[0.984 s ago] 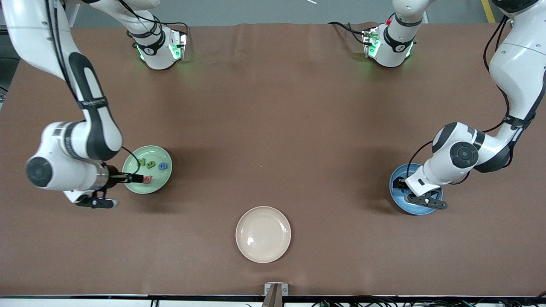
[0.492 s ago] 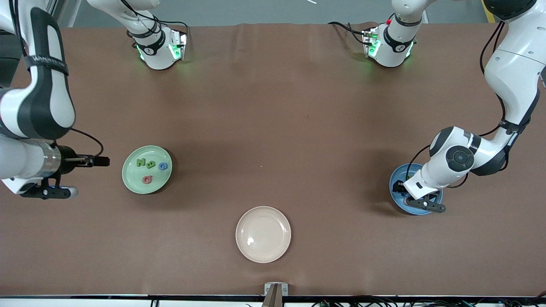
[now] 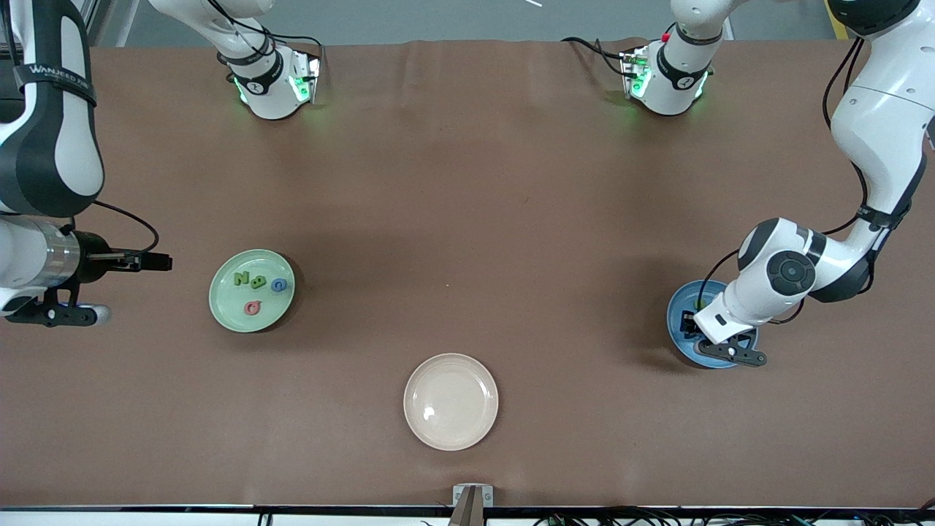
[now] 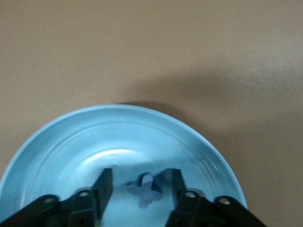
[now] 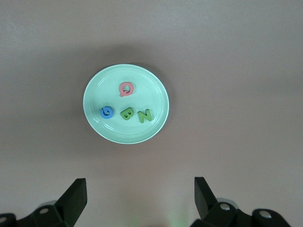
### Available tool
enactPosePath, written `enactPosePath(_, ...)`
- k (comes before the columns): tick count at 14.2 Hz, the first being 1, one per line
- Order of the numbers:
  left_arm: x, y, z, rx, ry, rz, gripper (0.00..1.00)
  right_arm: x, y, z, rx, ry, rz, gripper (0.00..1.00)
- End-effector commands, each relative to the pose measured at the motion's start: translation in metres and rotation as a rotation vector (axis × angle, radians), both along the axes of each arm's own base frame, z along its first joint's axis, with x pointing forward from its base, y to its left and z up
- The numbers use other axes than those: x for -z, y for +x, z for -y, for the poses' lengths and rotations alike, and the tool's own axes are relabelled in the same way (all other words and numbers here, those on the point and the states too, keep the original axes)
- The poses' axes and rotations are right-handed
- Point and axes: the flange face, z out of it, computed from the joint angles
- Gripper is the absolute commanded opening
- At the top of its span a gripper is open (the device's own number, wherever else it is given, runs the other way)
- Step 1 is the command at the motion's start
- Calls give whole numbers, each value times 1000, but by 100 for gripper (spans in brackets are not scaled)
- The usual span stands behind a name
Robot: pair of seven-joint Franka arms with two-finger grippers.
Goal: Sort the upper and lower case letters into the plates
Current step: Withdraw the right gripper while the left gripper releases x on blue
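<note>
My front camera sits high, facing both bases across the table. Left wrist camera looks straight down, close over the blue plate. Right wrist camera hangs higher, looking down on the green plate. Front view shares both plates.

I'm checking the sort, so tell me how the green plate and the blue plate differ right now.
The green plate lies toward the right arm's end; the blue plate toward the left arm's end. The green plate shows four letters: N, B, G and Q; the blue plate shows a blue x and a bit of something green. The left gripper hangs over the blue plate; nothing covers the green. Both are round and shallow.
</note>
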Motion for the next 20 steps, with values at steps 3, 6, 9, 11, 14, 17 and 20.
enactPosePath(3, -72, -5, 24, 22, 56, -31, 100, -6, -6, 4, -9, -5, -1, 100)
enactPosePath(6, -141, -13, 21, -23, -10, -75, 100, -6, -6, 2, -14, -4, 1, 100)
enactPosePath(9, -198, -24, 25, -26, -1, -107, 100, -12, -7, 0, -16, -2, 7, 100)
enactPosePath(11, -224, -24, 26, -31, 19, -125, 100, -20, -9, -1, -29, 3, 19, 100)
enactPosePath(14, -246, -23, 34, -23, 12, -110, 100, -20, -8, -2, -31, 11, 23, 100)
enactPosePath(17, -275, -27, 39, -39, -12, -104, 100, -35, -4, 1, -21, 11, 58, 100)
enactPosePath(20, -305, -31, 44, -35, -46, -119, 100, -37, -2, 3, 0, 44, 72, 100)
